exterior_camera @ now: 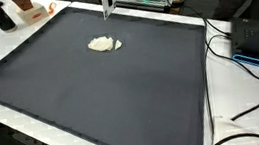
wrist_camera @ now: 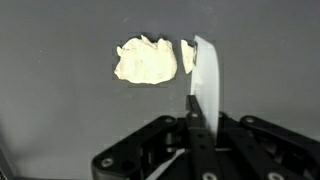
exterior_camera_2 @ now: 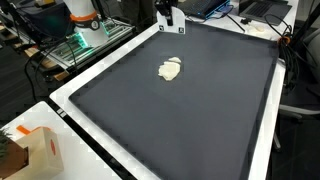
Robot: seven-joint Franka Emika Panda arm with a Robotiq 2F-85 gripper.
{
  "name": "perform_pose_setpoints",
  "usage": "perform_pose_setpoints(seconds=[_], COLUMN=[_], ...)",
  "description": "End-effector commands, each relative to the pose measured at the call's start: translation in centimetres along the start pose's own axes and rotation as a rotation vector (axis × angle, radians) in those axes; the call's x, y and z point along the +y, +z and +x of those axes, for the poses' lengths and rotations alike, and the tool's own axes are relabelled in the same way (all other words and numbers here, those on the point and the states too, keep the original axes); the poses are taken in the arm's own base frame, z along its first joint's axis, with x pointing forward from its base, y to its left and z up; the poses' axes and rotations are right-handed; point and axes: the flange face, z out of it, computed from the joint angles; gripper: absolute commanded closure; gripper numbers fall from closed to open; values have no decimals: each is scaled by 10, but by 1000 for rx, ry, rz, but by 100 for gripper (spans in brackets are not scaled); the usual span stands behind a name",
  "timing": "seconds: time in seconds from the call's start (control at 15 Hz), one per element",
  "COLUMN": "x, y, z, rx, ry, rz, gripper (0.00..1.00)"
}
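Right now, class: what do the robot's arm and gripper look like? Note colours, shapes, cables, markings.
In the wrist view the gripper is matte black: a broad angular housing, two mirrored linkage bars, slim fingers. No markings or cables show there. The white strip between the fingers is not its own part. Little of the arm shows.

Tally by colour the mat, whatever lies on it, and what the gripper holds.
Dark grey: 1, the mat
Cream: 2, the crumpled lump and the small fragment lying on the mat
White: 1, the flat strip clamped in the gripper
Total: 4
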Motion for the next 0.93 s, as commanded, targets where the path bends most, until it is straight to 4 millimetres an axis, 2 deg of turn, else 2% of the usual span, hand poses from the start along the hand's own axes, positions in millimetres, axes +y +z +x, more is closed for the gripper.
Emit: perform_pose_setpoints(seconds=[0.0, 0.07, 0.13, 0.2, 0.6, 0.67, 0.87], x=[1, 1, 1, 1, 1, 1, 10], y=[-19, -24, -13, -16, -13, -13, -6], z=[-3, -2, 2, 3, 3, 3, 5], rx=[-1, 13, 17, 22, 18, 18, 37], ry=[27, 25, 10, 11, 10, 10, -15], rz=[18, 19, 6, 6, 6, 6, 61], gripper=[99, 99, 99, 96, 96, 99, 99])
